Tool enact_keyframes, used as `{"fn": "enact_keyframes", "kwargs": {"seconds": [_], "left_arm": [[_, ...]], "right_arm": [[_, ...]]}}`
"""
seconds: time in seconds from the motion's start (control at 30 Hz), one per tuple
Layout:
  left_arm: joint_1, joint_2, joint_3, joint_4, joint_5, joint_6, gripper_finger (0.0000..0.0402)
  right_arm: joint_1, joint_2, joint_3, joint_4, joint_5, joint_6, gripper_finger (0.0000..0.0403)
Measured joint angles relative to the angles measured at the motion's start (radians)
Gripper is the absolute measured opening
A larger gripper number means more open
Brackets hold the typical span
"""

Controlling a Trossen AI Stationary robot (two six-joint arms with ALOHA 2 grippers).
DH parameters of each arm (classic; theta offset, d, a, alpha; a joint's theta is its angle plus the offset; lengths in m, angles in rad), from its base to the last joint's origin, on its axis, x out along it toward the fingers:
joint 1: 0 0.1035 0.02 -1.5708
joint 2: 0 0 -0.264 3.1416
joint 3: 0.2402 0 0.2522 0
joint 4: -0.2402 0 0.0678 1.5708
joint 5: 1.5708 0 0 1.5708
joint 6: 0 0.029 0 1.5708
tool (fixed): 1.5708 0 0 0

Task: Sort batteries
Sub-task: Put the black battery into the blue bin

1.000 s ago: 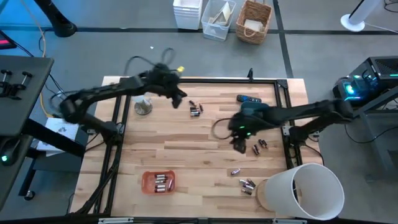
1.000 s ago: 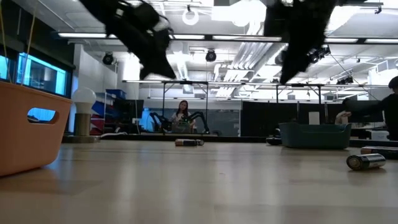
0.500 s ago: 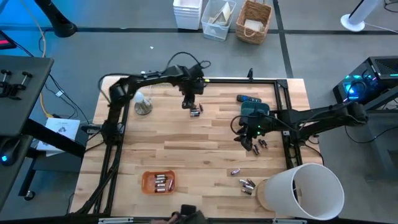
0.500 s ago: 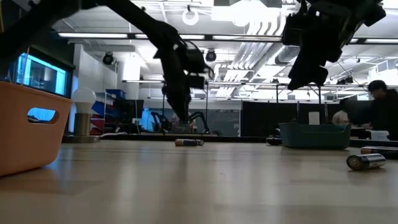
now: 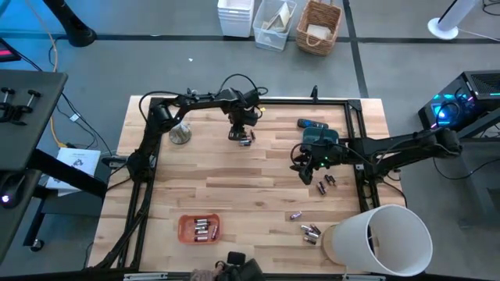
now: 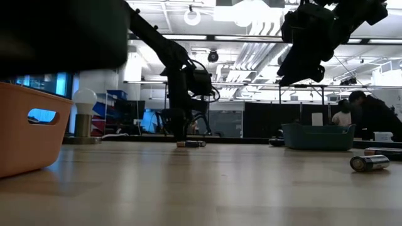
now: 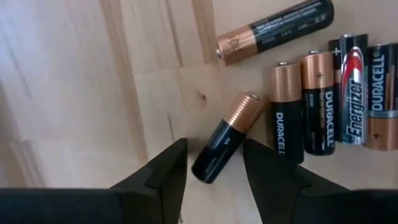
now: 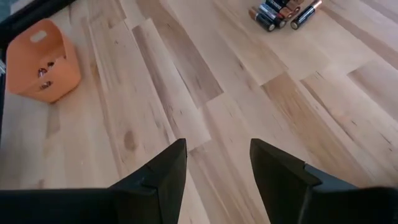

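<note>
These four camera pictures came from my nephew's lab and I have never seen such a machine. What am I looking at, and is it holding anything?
It is a robot with two dark arms over a wooden table, each ending in a two-finger gripper. One picture looks down from above, one looks level across the tabletop, and two come from cameras on the wrists. The left gripper is low over a cluster of batteries, its open fingers on either side of one loose battery but not closed on it. The right gripper hangs open and empty above bare wood. More batteries lie near it, and an orange bin already holds several. A white bucket stands at one corner.
</note>
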Motion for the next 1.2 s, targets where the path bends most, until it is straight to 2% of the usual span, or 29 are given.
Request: {"fn": "enact_keyframes", "kwargs": {"seconds": [0.13, 0.27, 0.4, 0.5, 0.57, 0.63, 0.73, 0.8, 0.87, 1.07, 1.2], "left_arm": [[0.001, 0.020, 0.004, -0.003, 0.005, -0.008, 0.0107], [0.007, 0.020, 0.021, -0.029, -0.030, -0.098, 0.0030], [0.042, -0.020, 0.047, -0.095, 0.023, -0.165, 0.0030], [0.065, -0.114, 0.065, -0.039, 0.040, -0.189, 0.0030], [0.089, -0.177, 0.063, 0.001, 0.129, -0.206, 0.0030], [0.108, -0.226, 0.046, 0.076, 0.260, -0.237, 0.0030], [0.120, -0.308, 0.011, 0.205, 0.482, -0.290, 0.0030], [0.118, -0.363, -0.007, 0.280, 0.598, -0.301, 0.0030], [0.103, -0.395, -0.033, 0.317, 0.657, -0.308, 0.0030], [0.035, -0.452, -0.100, 0.335, 0.663, -0.323, 0.0030], [-0.010, -0.465, -0.155, 0.320, 0.714, -0.329, 0.0030]], "right_arm": [[0.000, 0.000, 0.000, 0.007, 0.000, 0.033, 0.0172], [0.004, 0.000, 0.003, 0.025, -0.011, 0.068, 0.0172], [0.010, 0.000, 0.051, 0.025, -0.007, 0.050, 0.0172], [-0.006, 0.000, 0.113, -0.023, 0.118, 0.069, 0.0167], [-0.041, 0.012, 0.163, -0.107, 0.201, 0.100, 0.0154], [-0.096, 0.042, 0.207, -0.259, 0.218, 0.144, 0.0129], [-0.189, 0.118, 0.234, -0.539, 0.228, 0.212, 0.0057], [-0.250, 0.164, 0.204, -0.610, 0.236, 0.233, 0.0016], [-0.311, 0.209, 0.155, -0.578, 0.235, 0.236, 0.0013], [-0.437, 0.297, 0.089, -0.249, 0.242, 0.208, 0.0002], [-0.496, 0.387, 0.089, -0.206, 0.214, 0.200, 0.0001]]}}
